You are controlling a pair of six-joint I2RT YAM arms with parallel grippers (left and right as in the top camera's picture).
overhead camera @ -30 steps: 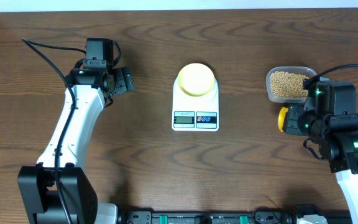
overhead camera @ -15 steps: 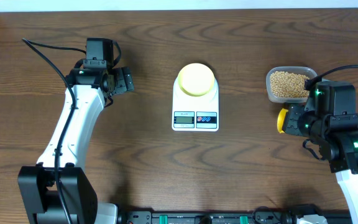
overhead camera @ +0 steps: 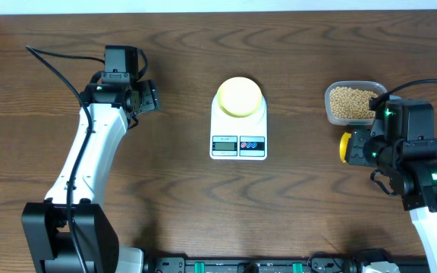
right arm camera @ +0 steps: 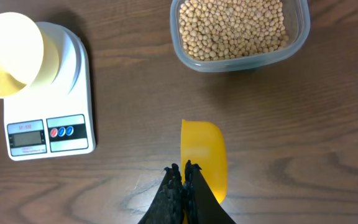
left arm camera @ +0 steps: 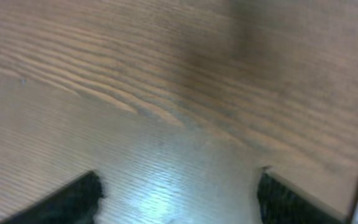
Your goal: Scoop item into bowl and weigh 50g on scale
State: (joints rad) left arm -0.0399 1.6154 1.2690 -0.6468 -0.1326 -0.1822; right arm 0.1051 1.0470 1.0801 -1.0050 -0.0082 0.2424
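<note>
My right gripper [right arm camera: 182, 169] is clenched, its two dark fingers pressed tip to tip right at the left rim of the yellow scoop [right arm camera: 205, 155]. The scoop is held above the table [right arm camera: 135, 81] with its rounded end pointing away from me toward the clear plastic tub [right arm camera: 300, 31], which sits near but apart from it. The tub holds the beans [right arm camera: 232, 28], a dense tan layer covering its floor. Off to the left in my right wrist view stands the white scale [right arm camera: 73, 68], well apart from scoop and tub, with its grey display [right arm camera: 25, 138] and three buttons [right arm camera: 62, 131] on the near edge. The pale-yellow bowl [right arm camera: 8, 53] rests on its round platform. From overhead the scale sits at the middle of the table, with the tub out to the right. My left gripper [left arm camera: 179, 180] is released: one finger shows at the lower left of its wrist view and the other at the lower right, with only bare wood grain between them and nothing grasped. From overhead it hangs over the table well to the left of the scale, level with the bowl.
</note>
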